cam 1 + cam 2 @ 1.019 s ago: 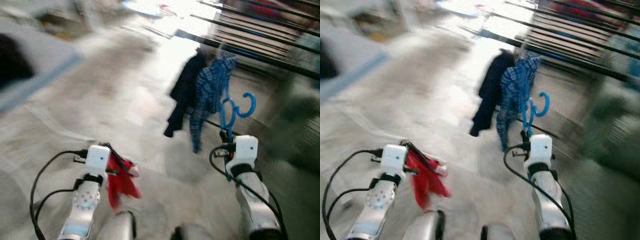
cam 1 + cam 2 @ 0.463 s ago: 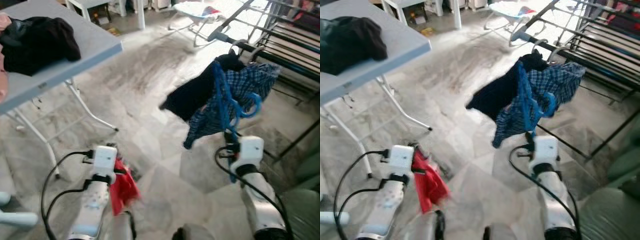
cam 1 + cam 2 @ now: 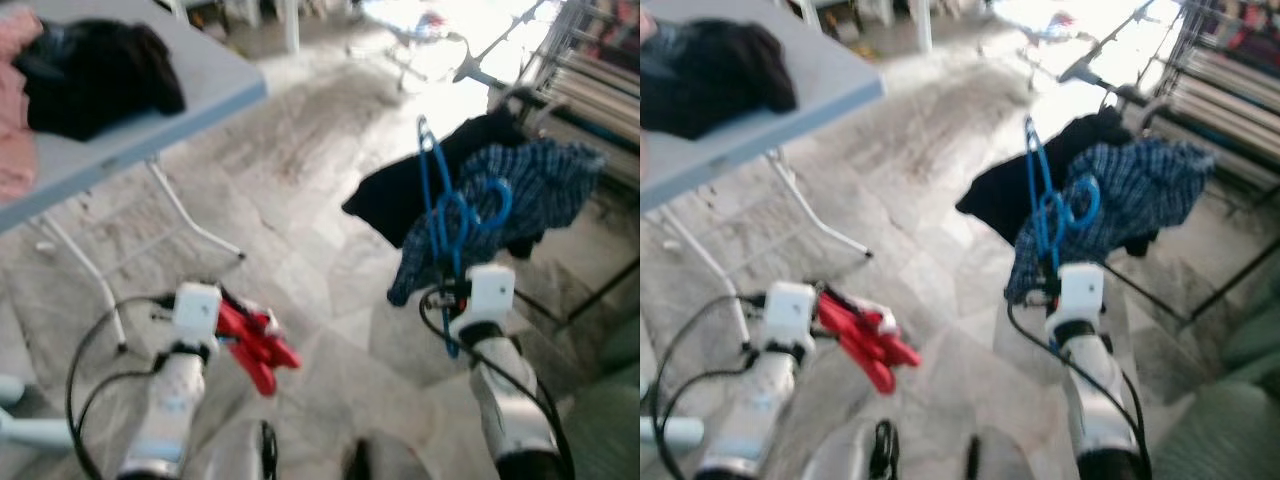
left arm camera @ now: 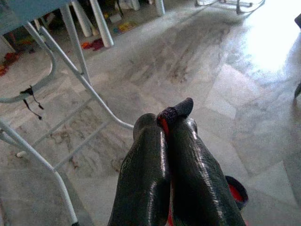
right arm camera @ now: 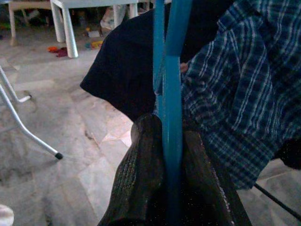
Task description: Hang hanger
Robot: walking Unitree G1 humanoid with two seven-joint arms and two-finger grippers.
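While both arms reach forward over the pale marble floor (image 3: 300, 200), the right gripper (image 3: 447, 290), at the lower right of the head view, has its two black fingers (image 5: 141, 179) closed tight on a blue plastic hanger (image 3: 440, 205). That hanger stands upright above the gripper, its narrow end at the top and its curled hooks near mid-frame on the right. Seen from the right wrist, the blue bar runs straight up between the fingers.

Just behind the hanger, a blue plaid shirt (image 3: 540, 185) and a black garment (image 3: 400, 195) hang from the drying rack (image 3: 560, 70) at the upper right.

At the lower left, the left gripper (image 4: 171, 122) is pinched shut on a red cloth (image 3: 255, 340), which trails toward the middle of the frame; a sliver of red shows between the pressed fingertips (image 4: 183, 106) in the left wrist view.

At the upper left, a grey folding table (image 3: 180, 110) carries a heap of black clothing (image 3: 100, 75) and a pink item (image 3: 15, 110) at the frame's edge.
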